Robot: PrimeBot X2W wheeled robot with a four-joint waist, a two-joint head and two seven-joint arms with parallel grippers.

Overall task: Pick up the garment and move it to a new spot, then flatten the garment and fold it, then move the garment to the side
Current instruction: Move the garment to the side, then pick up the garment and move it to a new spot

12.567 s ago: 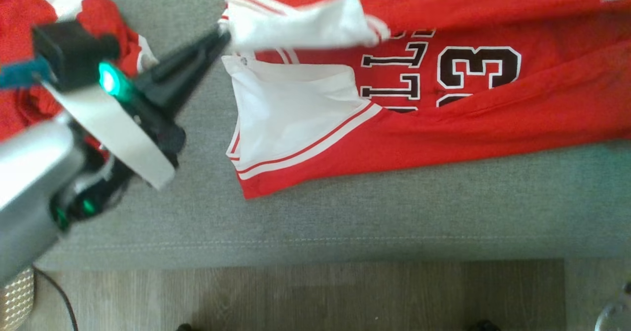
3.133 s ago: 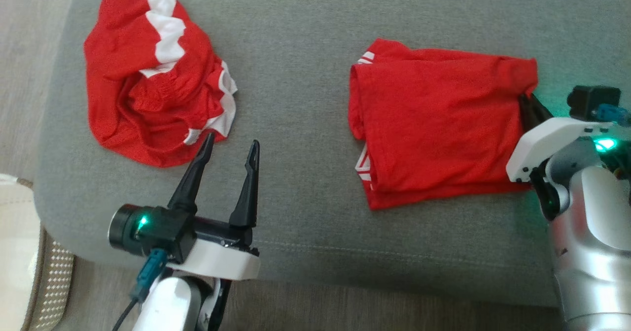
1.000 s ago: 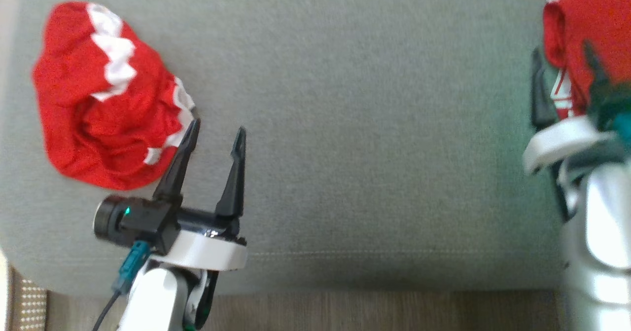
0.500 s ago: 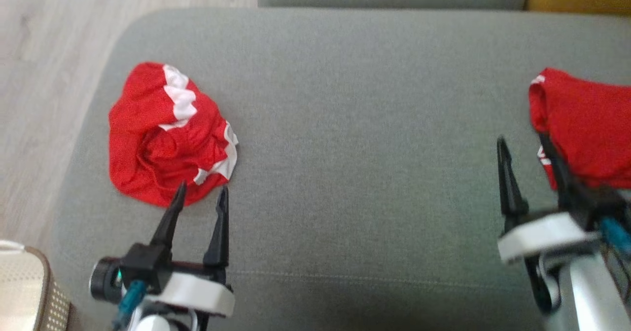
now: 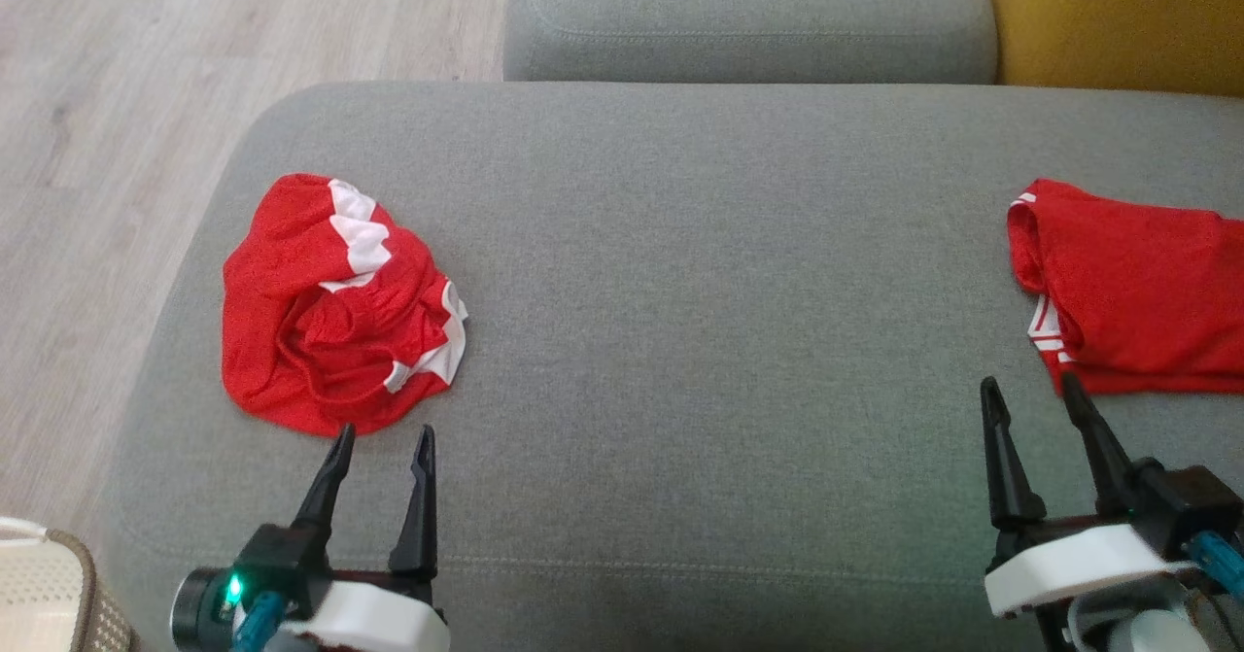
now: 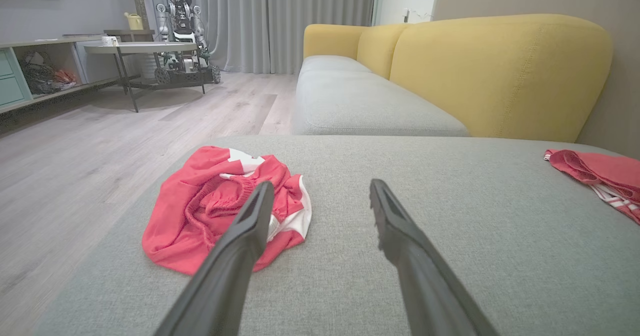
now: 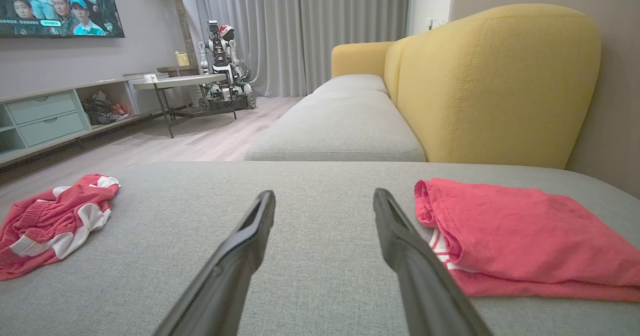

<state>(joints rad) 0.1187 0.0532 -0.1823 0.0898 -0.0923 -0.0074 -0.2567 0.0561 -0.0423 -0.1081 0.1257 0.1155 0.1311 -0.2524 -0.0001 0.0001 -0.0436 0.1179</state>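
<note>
Well, the grey sofa seat (image 5: 700,273) takes up most of the frame. At its right edge the folded garment (image 5: 1137,292) lies flat, its long axis running left to right across the picture, with the white-striped end pointing toward the centre. By my reckoning that one is folded and set aside, so the step in hand is starting on the next. The crumpled garment (image 5: 330,312) sits at the left, a roundish heap with no clear axis. Just below it the left gripper (image 5: 385,430) hangs open and empty; the right gripper (image 5: 1028,380), lower right, gapes empty too. The next move calls for a pinch on the heap's near edge.
</note>
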